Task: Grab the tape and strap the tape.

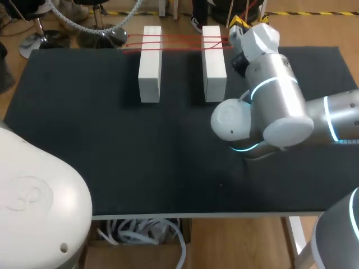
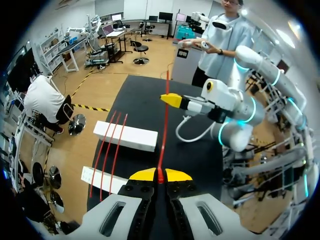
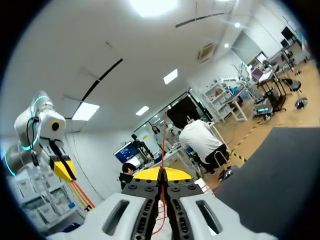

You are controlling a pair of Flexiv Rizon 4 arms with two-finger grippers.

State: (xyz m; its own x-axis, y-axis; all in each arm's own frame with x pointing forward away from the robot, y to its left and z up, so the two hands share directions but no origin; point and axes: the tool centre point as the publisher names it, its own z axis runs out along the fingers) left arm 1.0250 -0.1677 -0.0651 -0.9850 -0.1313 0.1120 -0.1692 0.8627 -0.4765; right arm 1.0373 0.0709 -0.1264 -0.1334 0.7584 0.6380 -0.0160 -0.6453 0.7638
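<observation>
Head view: the black table [image 1: 84, 140] showed its widest open surface between the near edge and two white blocks, which stood apart toward the far edge: left block [image 1: 150, 64] and right block [image 1: 214, 64]. Red tape [image 1: 179, 39] ran in several strands across the far ends of both blocks, close to the table's far edge. The right arm [image 1: 280, 101] came in from the right and took up the far right part of the table, with a joint over the surface just beside the right block. The right gripper [image 1: 238, 23] sat at the far edge next to that block, with only a yellow tip showing. The left arm [image 1: 33, 196] appeared only as a white housing at the near left corner, cut off, and its gripper was out of this view. Left wrist view: the left gripper [image 2: 160, 175] was clenched, yellow tips together, pinching one strand of the tape. That strand ran taut straight to the right gripper's tip, and the other strands lay over the blocks beside it. Right wrist view: the right gripper's fingers were closed tight on a tape strand that rose ahead of the tips. Where the strands ended past the blocks could not be made out.
</observation>
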